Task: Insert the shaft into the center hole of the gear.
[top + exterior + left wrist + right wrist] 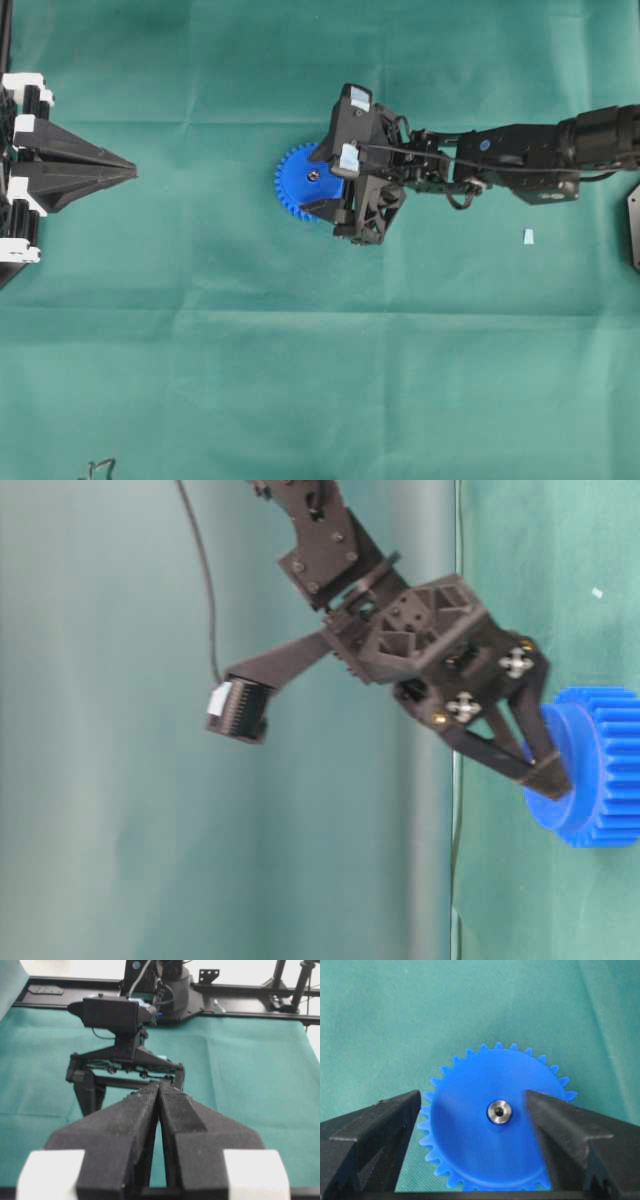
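Gear: the blue gear [298, 183] lay flat on the green table [300, 380], a little left of centre in the overhead view, its toothed rim clear on the 9 o'clock side.
Shaft: the shiny round end of the shaft [499, 1112] showed in the center hole [499, 1112] of the gear, so it appeared seated there; its long axis seemed to stand upright, straight through the gear's face, with only the end visible.
Right gripper: the right gripper [472, 1110] stood wide, its two dark fingers [380, 1130] flanking the shaft at 9 and 3 o'clock in the wrist view and touching nothing that could be seen.
Key relation: overhead, the gear lay at 9 o'clock from the right gripper's wrist, directly beneath its tips; this arm was by far the nearer.
Left gripper: the left gripper [125, 172] rested well apart at the 9 o'clock edge of the table, fingers pressed together and empty.
Other item: a small pale scrap [528, 236] lay on the table at 4 o'clock from the gear.
Judgement: the insertion looked complete; a straight lift away would avoid nudging the gear.
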